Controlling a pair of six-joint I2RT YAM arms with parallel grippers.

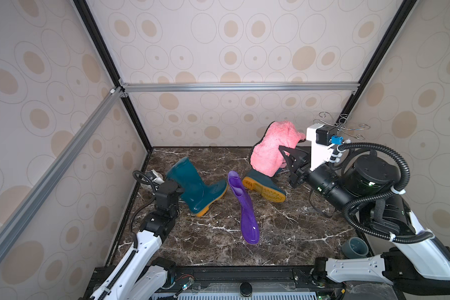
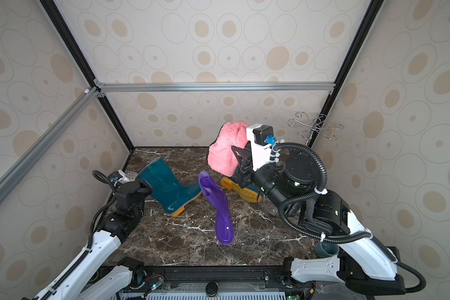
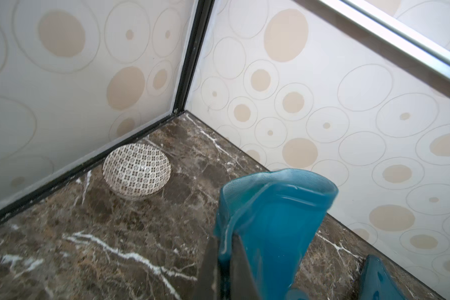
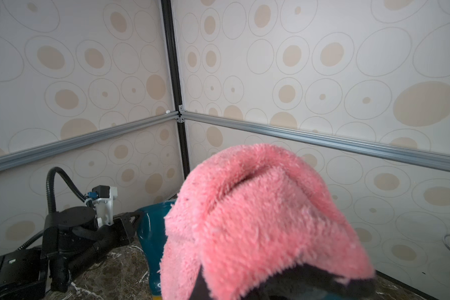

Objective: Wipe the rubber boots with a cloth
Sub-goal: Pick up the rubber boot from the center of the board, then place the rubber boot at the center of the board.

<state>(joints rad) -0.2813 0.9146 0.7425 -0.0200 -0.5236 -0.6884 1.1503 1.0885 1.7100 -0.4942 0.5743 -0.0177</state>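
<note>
Right pincer (image 1: 283, 158): gripping cloth (image 1: 273, 148), hung high above far teal boot (image 1: 265, 185) lying on its side, sole toward the arms. Left pincer (image 3: 224, 272): clamped on standing teal boot (image 1: 192, 187) at its shaft.

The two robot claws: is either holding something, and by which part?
Left gripper pinches the leaning teal boot by its shaft wall near the opening. Right gripper holds the pink towel, draped over it; the exact spot is hidden.

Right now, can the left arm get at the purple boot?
Probably not: the left fingers are shut on the standing teal boot, which also stands between them and the purple boot.
</note>
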